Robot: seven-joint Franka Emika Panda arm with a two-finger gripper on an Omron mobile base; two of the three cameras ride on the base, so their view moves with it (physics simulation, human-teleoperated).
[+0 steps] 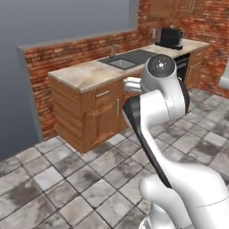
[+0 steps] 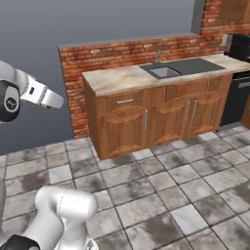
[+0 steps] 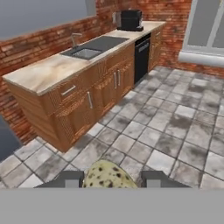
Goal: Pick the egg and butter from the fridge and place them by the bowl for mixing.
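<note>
Tiled kitchen floor (image 3: 175, 127), tool (image 3: 113, 178) apparently gripping egg (image 3: 108, 176)

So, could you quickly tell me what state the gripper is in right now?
Gripper: closed on the egg, a pale speckled oval held between its two fingertips, seen in the hand view.

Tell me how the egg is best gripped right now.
As it already is: the egg, pale and speckled, sits between the gripper's two fingertips, one on each side of its rounded middle. The curved shell could slip, so a centred pinch across its width seems safest.
</note>
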